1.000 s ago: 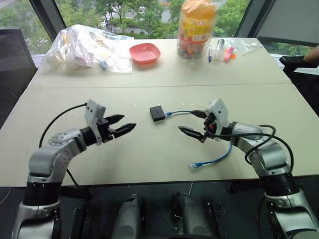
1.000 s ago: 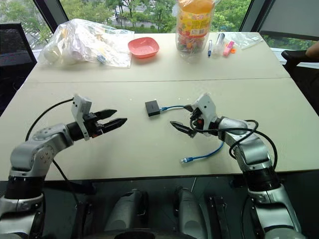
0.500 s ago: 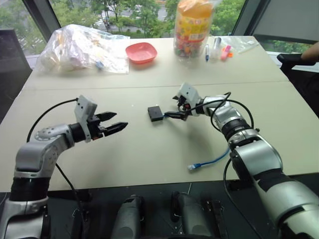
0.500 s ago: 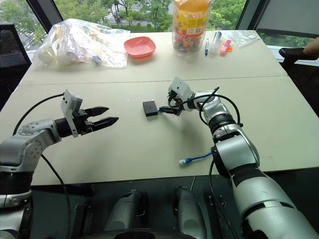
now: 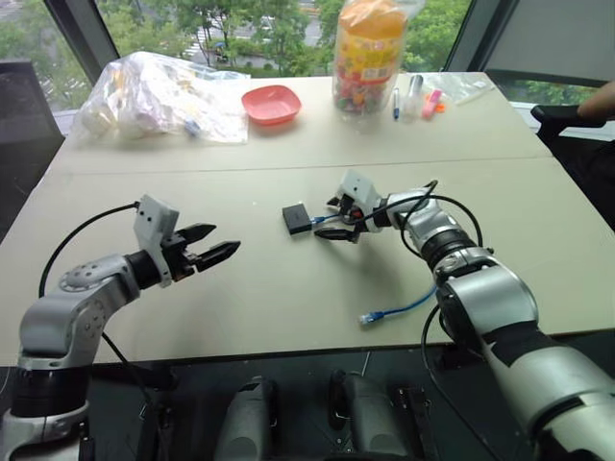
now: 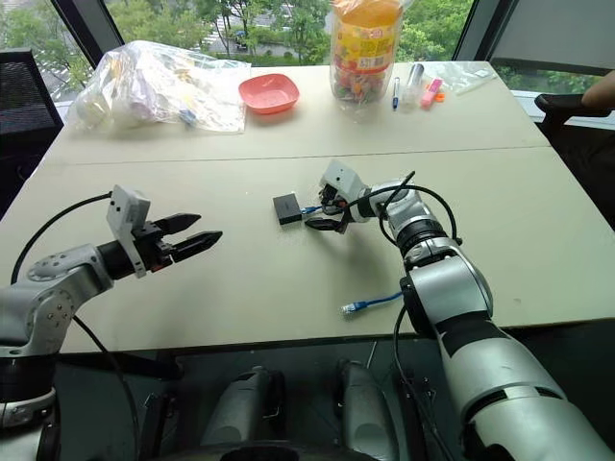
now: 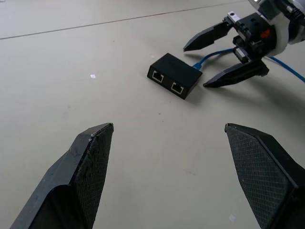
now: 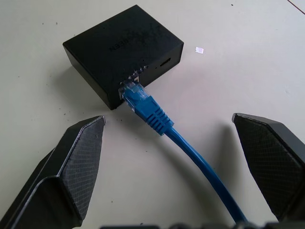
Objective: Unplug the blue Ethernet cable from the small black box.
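The small black box lies flat near the middle of the table, with two empty ports facing my left arm. The blue Ethernet cable is plugged into the box's opposite side. It runs back under my right arm, and its free plug lies near the table's front edge. My right gripper is open, one finger on each side of the cable just behind the plug, tips close to the box. My left gripper is open and holds nothing, hovering well to the left of the box and pointing toward it.
At the back of the table are a crumpled plastic bag, a pink bowl, a tall snack jar and some pens. A person's arm shows at the far right edge.
My right gripper has travelled forward and left from beside the cable's loop to the box, and now straddles the cable at the plug. The left gripper has stayed about where it was.
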You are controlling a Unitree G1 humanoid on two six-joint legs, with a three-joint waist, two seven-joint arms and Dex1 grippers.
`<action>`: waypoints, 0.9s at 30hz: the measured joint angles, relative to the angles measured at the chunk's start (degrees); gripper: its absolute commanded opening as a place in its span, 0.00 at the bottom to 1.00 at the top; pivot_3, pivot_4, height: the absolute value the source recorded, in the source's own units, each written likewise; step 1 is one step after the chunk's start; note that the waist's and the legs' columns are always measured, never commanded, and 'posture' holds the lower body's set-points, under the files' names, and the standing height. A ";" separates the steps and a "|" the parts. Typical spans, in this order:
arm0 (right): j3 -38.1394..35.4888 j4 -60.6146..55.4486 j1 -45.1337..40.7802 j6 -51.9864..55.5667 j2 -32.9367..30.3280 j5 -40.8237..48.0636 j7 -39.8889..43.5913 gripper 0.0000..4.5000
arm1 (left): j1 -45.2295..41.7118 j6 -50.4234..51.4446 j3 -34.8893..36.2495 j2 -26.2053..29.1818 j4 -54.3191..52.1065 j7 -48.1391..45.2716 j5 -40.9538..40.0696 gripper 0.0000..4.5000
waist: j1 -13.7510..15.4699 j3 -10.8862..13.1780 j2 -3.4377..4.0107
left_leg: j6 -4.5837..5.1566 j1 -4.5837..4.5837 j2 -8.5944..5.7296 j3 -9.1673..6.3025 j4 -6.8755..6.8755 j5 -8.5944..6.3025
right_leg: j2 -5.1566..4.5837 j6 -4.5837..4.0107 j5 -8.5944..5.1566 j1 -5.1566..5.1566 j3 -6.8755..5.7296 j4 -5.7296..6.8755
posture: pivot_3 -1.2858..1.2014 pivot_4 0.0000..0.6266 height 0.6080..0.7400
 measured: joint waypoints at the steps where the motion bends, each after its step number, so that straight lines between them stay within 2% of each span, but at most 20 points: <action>1: 0.04 0.02 0.00 0.05 0.44 -0.19 0.21 0.69 | -0.25 -0.13 -0.04 -0.07 0.15 0.01 0.17 0.87 | -0.12 0.00 0.00 | 0.00 0.06 0.02 0.03 0.00 0.00 | 0.02 0.00 0.00 0.03 0.00 0.01 | 0.52 0.24 1.00; 7: 2.18 -0.31 -0.29 -2.92 1.16 -3.82 2.71 0.05 | -0.98 -0.28 -1.72 -0.45 1.61 -0.21 0.97 0.87 | -0.10 -0.03 0.00 | -0.08 0.41 0.11 0.03 -0.04 -0.04 | 0.05 -0.07 -0.04 0.28 0.01 0.05 | 0.52 0.24 1.00; 8: 2.67 -0.65 -0.29 -3.94 1.01 -4.69 2.34 0.02 | -1.18 -0.32 -1.77 -0.45 1.96 -0.31 0.99 0.87 | 0.00 -0.03 0.00 | -0.17 0.42 0.12 0.03 -0.03 -0.09 | 0.04 -0.09 -0.04 0.28 0.01 0.05 | 0.52 0.24 1.00; 12: 6.20 -1.89 -0.28 -10.01 -0.66 -9.63 -3.92 0.02 | -2.36 -0.74 -1.72 -0.50 4.57 -1.04 0.93 0.87 | 0.33 -0.03 0.01 | -0.23 0.40 0.10 0.05 -0.03 -0.10 | -0.02 -0.11 -0.04 0.27 0.01 0.01 | 0.52 0.24 1.00; 15: 11.05 -4.64 0.43 -18.11 -5.13 -16.59 -13.60 0.02 | -7.37 0.06 0.64 -2.78 11.45 -1.44 -1.34 0.87 | 1.05 -0.01 0.02 | -0.26 0.17 0.05 0.07 -0.01 -0.08 | -0.11 -0.11 -0.05 0.15 0.00 -0.07 | 0.52 0.24 1.00; 18: 12.99 -10.27 3.13 -25.45 -10.83 -21.94 -23.92 0.02 | -16.11 1.29 1.72 -4.20 21.11 -5.52 -3.59 0.87 | 1.66 -0.01 0.00 | -0.20 -0.12 -0.08 0.10 0.05 -0.04 | -0.15 -0.09 -0.04 -0.04 0.02 -0.09 | 0.52 0.24 1.00; 20: 13.69 -15.22 4.34 -29.55 -13.23 -24.84 -29.90 0.02 | -23.07 1.37 -0.45 -4.73 28.59 -10.96 -3.52 0.87 | 1.41 0.00 0.00 | -0.03 -0.32 -0.32 0.16 0.03 0.04 | -0.15 0.08 -0.01 -0.23 0.06 -0.02 | 0.52 0.24 1.00; 23: 14.95 -21.21 4.42 -33.13 -14.34 -29.38 -37.35 0.02 | -35.73 -0.50 -3.98 -6.78 43.65 -18.88 -1.07 0.87 | 0.89 0.01 -0.06 | -0.02 -0.52 -0.36 0.29 0.01 0.07 | -0.09 0.25 0.05 -0.40 0.02 0.04 | 0.52 0.24 1.00; 27: 15.13 -24.23 4.37 -34.62 -15.37 -32.06 -42.83 0.02 | -47.00 -7.57 -7.17 -8.72 58.92 -26.28 4.56 0.87 | 0.13 0.01 -0.06 | -0.02 -0.46 -0.36 0.36 -0.02 0.07 | -0.10 0.31 0.01 -0.35 0.03 0.02 | 0.52 0.24 1.00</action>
